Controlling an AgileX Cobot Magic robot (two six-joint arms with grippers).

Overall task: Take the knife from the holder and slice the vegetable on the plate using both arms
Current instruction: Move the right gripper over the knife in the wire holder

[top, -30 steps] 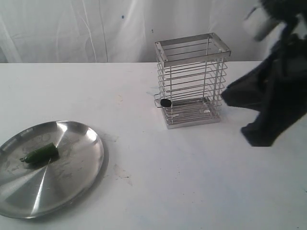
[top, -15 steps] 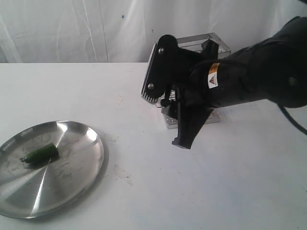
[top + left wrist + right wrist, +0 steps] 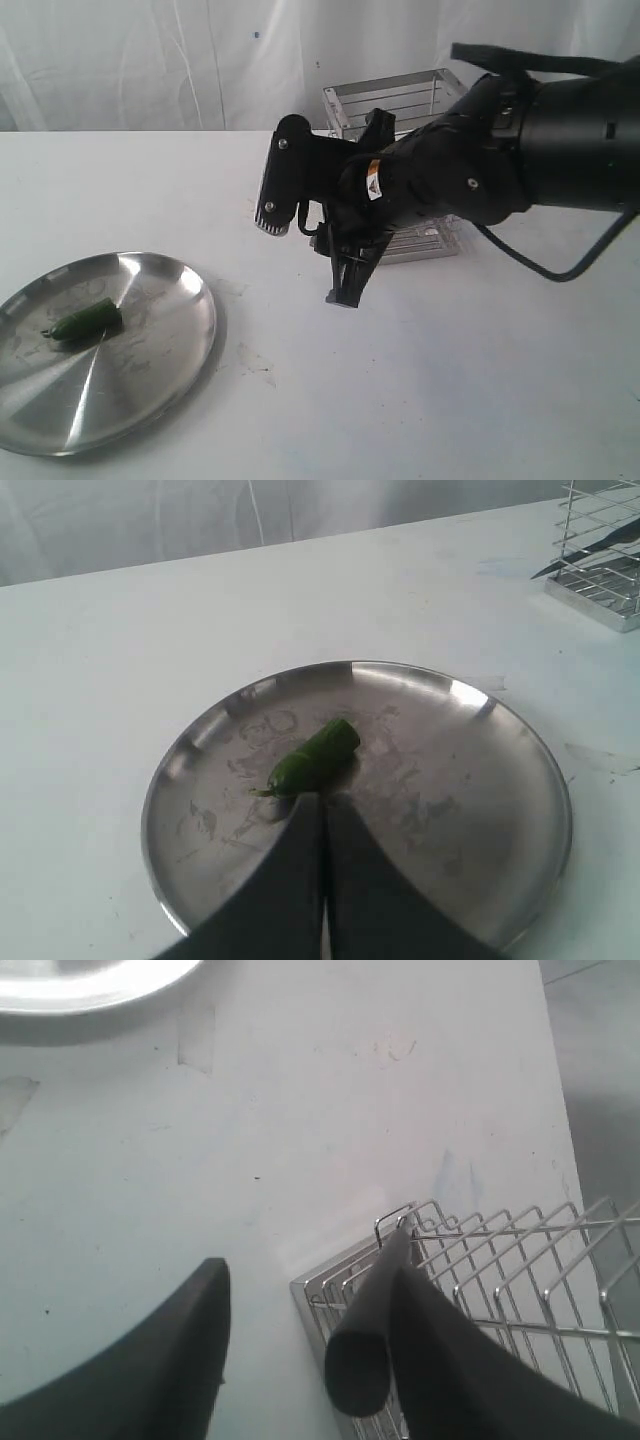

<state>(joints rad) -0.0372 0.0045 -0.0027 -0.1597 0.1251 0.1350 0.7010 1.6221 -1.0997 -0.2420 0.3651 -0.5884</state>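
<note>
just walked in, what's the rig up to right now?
The right claw is open at the foot of the holder, its jaws on either side of the black handle of the knife, which pokes out through the wires. It has no grip yet. The left claw is shut and hangs over the plate, aimed at the vegetable, which lies whole and uncut. Slicing has not begun.
</note>
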